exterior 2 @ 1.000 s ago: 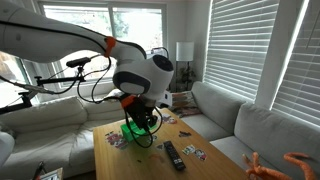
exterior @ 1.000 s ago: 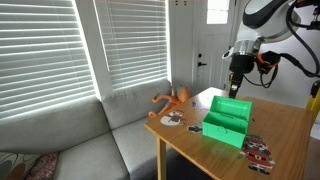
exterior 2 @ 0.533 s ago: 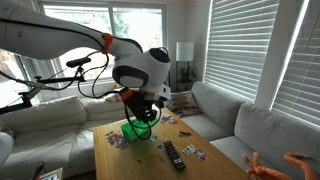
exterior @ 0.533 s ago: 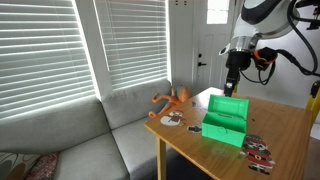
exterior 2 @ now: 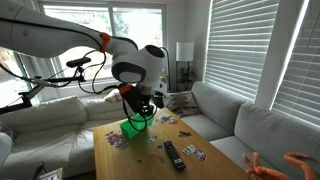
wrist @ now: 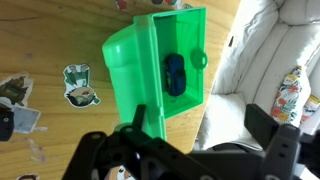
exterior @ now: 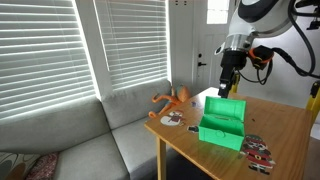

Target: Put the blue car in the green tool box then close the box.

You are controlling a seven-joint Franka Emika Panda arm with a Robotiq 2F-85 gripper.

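The green tool box (wrist: pixel 150 60) lies open on the wooden table, lid swung out. The blue car (wrist: pixel 176 72) sits inside it. The box also shows in both exterior views (exterior: pixel 222 122) (exterior 2: pixel 135 127); the car cannot be made out there. My gripper (wrist: pixel 200 135) is open and holds nothing. It hangs just above the box's near edge, with one finger close against the green lid and the other out over the table's edge. In both exterior views the gripper (exterior: pixel 226 88) (exterior 2: pixel 140 112) is right above the box.
An orange toy (exterior: pixel 172 99) lies near the table's corner. Picture cards (wrist: pixel 78 84) (exterior: pixel 258 150) lie scattered around the box. A black remote (exterior 2: pixel 174 155) lies on the table. A grey sofa (exterior: pixel 70 140) stands beside the table edge.
The gripper has moved a little sideways over the box and stays open. The green box seems to have shifted slightly with it.
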